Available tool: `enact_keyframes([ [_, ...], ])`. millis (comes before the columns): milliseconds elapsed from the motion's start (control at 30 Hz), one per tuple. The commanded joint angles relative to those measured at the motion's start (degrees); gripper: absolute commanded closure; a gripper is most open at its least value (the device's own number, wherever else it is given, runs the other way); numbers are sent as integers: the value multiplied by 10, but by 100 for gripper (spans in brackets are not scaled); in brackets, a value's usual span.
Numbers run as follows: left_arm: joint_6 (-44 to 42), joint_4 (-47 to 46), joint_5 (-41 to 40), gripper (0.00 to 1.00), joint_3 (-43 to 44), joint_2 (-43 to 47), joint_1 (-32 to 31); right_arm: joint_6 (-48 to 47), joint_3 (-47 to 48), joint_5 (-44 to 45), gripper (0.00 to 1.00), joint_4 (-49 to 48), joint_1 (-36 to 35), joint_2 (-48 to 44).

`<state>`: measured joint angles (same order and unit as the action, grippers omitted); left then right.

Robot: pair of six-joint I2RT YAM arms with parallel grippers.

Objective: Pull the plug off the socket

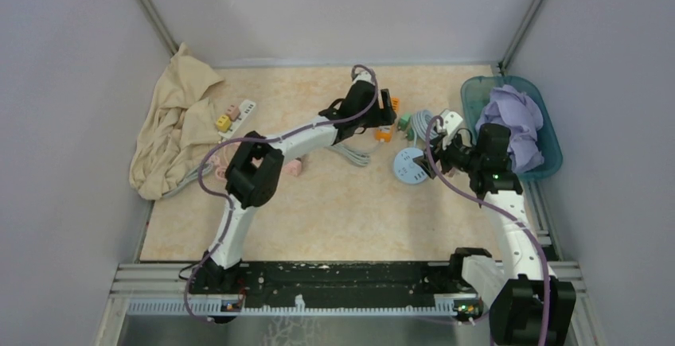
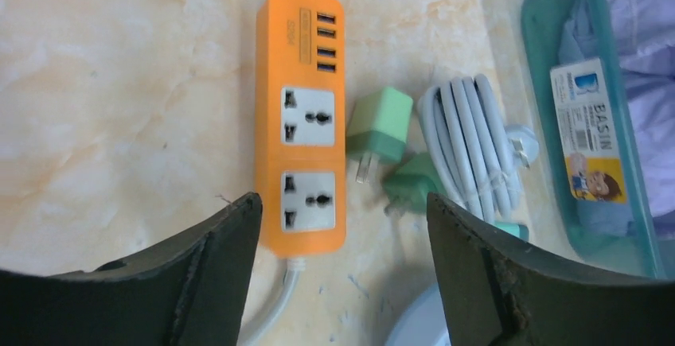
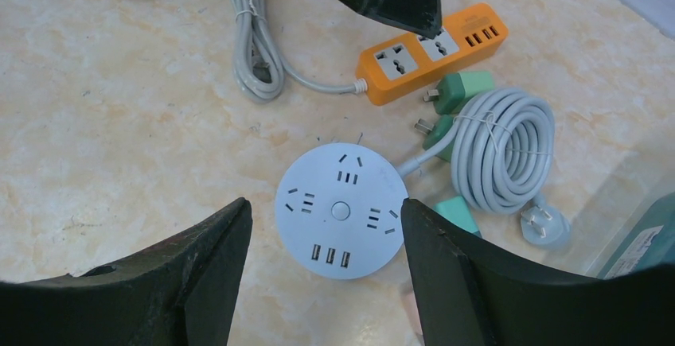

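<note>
Left wrist view: left pincer (image 2: 342, 212) spread wide, gripping nothing | orange power strip (image 2: 301, 123) mid-frame, both sockets empty | green plug (image 2: 380, 126) loose on bench (image 2: 119, 83), just right of strip | right pincer (image 3: 325, 211) spread, empty, over round white hub (image 3: 341, 207) | teal basin (image 1: 470, 103), right edge, holds purple cloth (image 1: 513, 119)

left hand (image 2: 341, 203): jaws apart, slanted nearer level than down | right hand (image 3: 322, 207): jaws apart, slanted nearer level than down
</note>
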<state>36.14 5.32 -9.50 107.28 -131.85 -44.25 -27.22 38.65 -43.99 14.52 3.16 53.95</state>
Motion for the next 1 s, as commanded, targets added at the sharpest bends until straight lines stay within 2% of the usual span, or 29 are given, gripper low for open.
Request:
enact_keyframes([
  [0,-70,-132,39,17,-161,146,-1,2,15,-13,31,-24,-1,-19],
  [100,-113,-233,42,9,-317,261,-1,-1,15,-27,31,-21,0,-20],
  [200,-142,-292,31,0,-444,367,0,-5,15,-38,31,-17,-1,-21],
  [433,-143,-307,23,0,-660,576,3,-8,10,-54,31,-19,0,-20],
  [767,-74,-240,-41,0,-882,845,5,-13,-2,-72,31,-29,-1,-17],
  [967,-45,-183,-76,0,-910,896,5,-12,-3,-73,31,-31,0,-13],
])
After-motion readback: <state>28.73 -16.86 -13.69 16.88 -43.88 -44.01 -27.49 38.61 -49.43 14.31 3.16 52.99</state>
